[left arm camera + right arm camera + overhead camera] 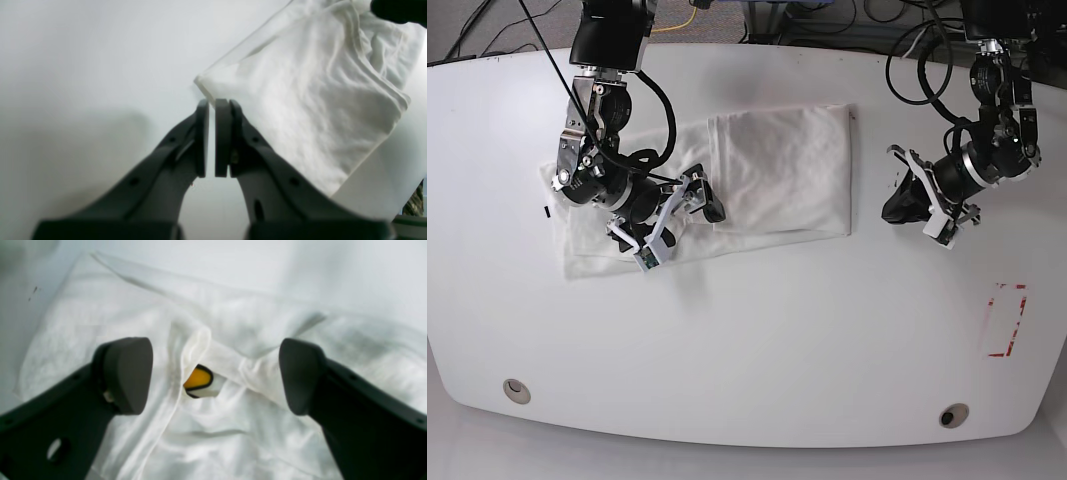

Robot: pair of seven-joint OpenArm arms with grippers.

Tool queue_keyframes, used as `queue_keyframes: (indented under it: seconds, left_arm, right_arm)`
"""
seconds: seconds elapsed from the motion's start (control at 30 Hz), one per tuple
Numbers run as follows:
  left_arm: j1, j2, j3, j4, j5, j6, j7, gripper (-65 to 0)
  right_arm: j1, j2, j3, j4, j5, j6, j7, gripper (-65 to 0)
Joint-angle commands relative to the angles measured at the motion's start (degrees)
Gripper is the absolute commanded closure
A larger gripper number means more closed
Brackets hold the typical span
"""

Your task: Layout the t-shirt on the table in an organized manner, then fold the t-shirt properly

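The white t-shirt (782, 170) lies on the table (757, 350), partly folded at its right and rumpled at its left. My right gripper (682, 222) hovers over the rumpled left part. In the right wrist view that gripper (213, 373) is open, its fingers (126, 373) straddling a raised fold of the t-shirt (233, 426). A yellow, black-edged bit of print (198, 378) peeks out there. My left gripper (895, 208) is off the cloth, to the right of it. Seen from the left wrist, it (211, 103) is shut on nothing, beside a corner of the t-shirt (300, 100).
A red tape rectangle (1007, 320) marks the table at the right. Two round grommet holes (517, 390) (954, 415) sit near the front edge. Cables (757, 15) run along the back edge. A small dark mark (545, 211) lies left of the shirt.
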Motion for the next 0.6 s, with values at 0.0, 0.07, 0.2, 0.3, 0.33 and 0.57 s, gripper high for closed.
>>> queue_keyframes:
  seconds: [0.0, 0.07, 0.2, 0.3, 0.33, 0.57]
  left_arm:
    - [-0.52, -0.64, -0.29, 0.85, -1.07, -0.38, -1.38, -1.8]
    - [-0.52, -0.64, -0.29, 0.85, -0.98, -0.38, -1.38, -1.8]
    - [-0.52, -0.64, -0.29, 0.85, -0.98, -0.38, -1.38, -1.8]
    - [-0.61, -0.64, -0.29, 0.85, -0.98, -0.38, -1.38, -1.8]
    - [-0.61, -0.64, -0.29, 0.85, -0.98, -0.38, -1.38, -1.8]
    - [-0.61, -0.64, -0.29, 0.85, -0.98, -0.38, -1.38, -1.8]
  right_arm:
    - [0.85, 0.0, -0.65, 1.11, 0.88, 0.34, -0.14, -56.3]
    - [0.93, -0.09, -2.15, 1.11, 0.88, 0.34, -0.14, -56.3]
    - [1.72, -0.27, -5.4, 0.06, 0.88, 0.34, -0.14, -56.3]
    - [2.16, -0.97, -7.24, -2.05, 0.79, 0.34, -0.14, -56.3]
    - [2.69, -1.14, -7.42, -2.93, 0.71, 0.34, -0.14, -56.3]
    - [5.33, -1.23, -7.33, -9.0, 0.79, 0.34, 0.74, -55.8]
